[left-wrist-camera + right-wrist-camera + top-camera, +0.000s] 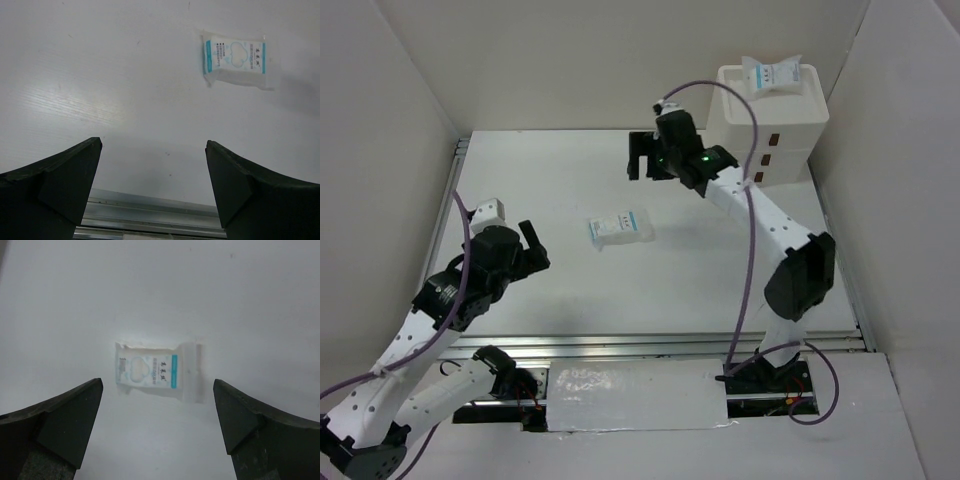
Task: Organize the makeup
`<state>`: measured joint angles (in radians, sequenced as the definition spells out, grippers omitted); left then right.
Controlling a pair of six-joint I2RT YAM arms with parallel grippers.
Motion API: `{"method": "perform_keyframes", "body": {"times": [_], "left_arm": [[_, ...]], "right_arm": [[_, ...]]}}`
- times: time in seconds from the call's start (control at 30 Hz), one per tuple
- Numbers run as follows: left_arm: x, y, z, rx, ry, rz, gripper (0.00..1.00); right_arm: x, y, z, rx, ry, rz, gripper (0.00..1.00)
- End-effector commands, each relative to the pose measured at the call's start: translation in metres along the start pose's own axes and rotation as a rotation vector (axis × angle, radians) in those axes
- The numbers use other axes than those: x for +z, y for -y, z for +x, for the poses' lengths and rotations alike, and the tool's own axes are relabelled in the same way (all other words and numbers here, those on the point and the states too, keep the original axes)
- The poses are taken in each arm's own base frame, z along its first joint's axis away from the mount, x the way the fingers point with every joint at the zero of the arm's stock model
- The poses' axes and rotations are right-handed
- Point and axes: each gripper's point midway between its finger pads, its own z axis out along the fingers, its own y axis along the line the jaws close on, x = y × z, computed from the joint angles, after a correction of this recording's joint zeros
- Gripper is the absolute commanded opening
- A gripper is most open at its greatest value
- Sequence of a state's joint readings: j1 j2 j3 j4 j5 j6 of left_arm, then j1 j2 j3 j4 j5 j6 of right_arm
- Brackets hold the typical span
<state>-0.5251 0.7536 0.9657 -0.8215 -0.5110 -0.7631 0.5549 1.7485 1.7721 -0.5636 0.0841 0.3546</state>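
A white-and-blue printed sachet (620,229) lies flat on the white table, mid-centre. It shows in the left wrist view (235,60) at the upper right and in the right wrist view (154,371) ahead of the jaws. A second sachet (771,74) lies on top of the white drawer unit (770,125). My left gripper (533,246) is open and empty, left of the table sachet. My right gripper (641,158) is open and empty, raised above the table behind the sachet. No sponges, palettes, compact or pencil are in view.
The white stacked drawer unit stands at the back right corner. White walls enclose the table on the left, back and right. A metal rail (650,345) runs along the near edge and shows in the left wrist view (150,215).
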Motion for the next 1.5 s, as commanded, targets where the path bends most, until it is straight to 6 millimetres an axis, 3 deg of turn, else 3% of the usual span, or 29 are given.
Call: {"method": "perform_keyframes", "body": {"times": [0.0, 0.17, 0.27, 0.4, 0.5, 0.53, 0.57, 0.6, 0.63, 0.67, 0.77, 0.93, 1.07, 1.1, 1.2, 1.3, 1.37, 1.43, 1.47], "left_arm": [[0.009, 0.005, 0.018, -0.045, -0.049, 0.018, 0.99], [-0.002, -0.001, 0.029, -0.081, -0.068, 0.046, 0.99], [-0.017, 0.005, 0.019, -0.085, -0.038, 0.116, 0.99], [-0.019, 0.012, 0.022, -0.041, -0.055, 0.162, 0.99], [-0.017, 0.020, 0.028, -0.016, -0.083, 0.196, 0.99], [-0.016, 0.020, 0.028, -0.014, -0.085, 0.194, 0.99], [-0.015, 0.021, 0.028, -0.009, -0.086, 0.192, 0.99], [-0.015, 0.021, 0.028, -0.009, -0.084, 0.194, 0.99], [-0.014, 0.022, 0.028, -0.008, -0.084, 0.199, 0.99], [-0.013, 0.023, 0.029, -0.005, -0.085, 0.203, 0.99], [-0.013, 0.026, 0.031, -0.005, -0.086, 0.222, 1.00], [-0.015, 0.027, 0.031, -0.001, -0.082, 0.226, 0.99], [-0.015, 0.028, 0.031, 0.003, -0.080, 0.239, 0.99], [-0.015, 0.029, 0.032, 0.004, -0.082, 0.242, 1.00], [-0.016, 0.029, 0.032, 0.004, -0.081, 0.246, 0.99], [-0.017, 0.029, 0.030, 0.002, -0.074, 0.248, 0.99], [-0.018, 0.028, 0.029, -0.002, -0.070, 0.247, 1.00], [-0.019, 0.027, 0.028, -0.001, -0.066, 0.243, 1.00], [-0.019, 0.027, 0.027, -0.001, -0.065, 0.241, 0.99]], "right_arm": [[0.025, -0.005, 0.082, -0.276, -0.248, 0.047, 1.00], [0.057, -0.024, 0.131, -0.561, -0.325, -0.018, 1.00], [0.070, -0.054, 0.131, -0.645, -0.263, -0.166, 1.00], [0.073, -0.069, 0.147, -0.924, -0.230, -0.398, 1.00], [0.081, -0.060, 0.162, -1.109, -0.249, -0.451, 1.00], [0.084, -0.065, 0.149, -1.135, -0.227, -0.458, 1.00], [0.092, -0.055, 0.166, -1.180, -0.306, -0.487, 1.00], [0.092, -0.058, 0.171, -1.190, -0.330, -0.554, 1.00], [0.096, -0.062, 0.157, -1.213, -0.307, -0.571, 1.00], [0.104, -0.054, 0.169, -1.259, -0.345, -0.591, 1.00], [0.121, -0.051, 0.162, -1.333, -0.286, -0.558, 1.00], [0.136, -0.050, 0.187, -1.348, -0.367, -0.646, 1.00], [0.152, -0.039, 0.185, -1.396, -0.364, -0.587, 1.00], [0.154, -0.037, 0.193, -1.405, -0.368, -0.592, 1.00], [0.162, -0.040, 0.193, -1.417, -0.333, -0.600, 1.00], [0.162, -0.041, 0.200, -1.391, -0.374, -0.632, 0.91], [0.154, -0.047, 0.203, -1.364, -0.376, -0.677, 0.67], [0.144, -0.055, 0.192, -1.333, -0.349, -0.687, 0.50], [0.138, -0.061, 0.192, -1.315, -0.336, -0.714, 0.47]]}}
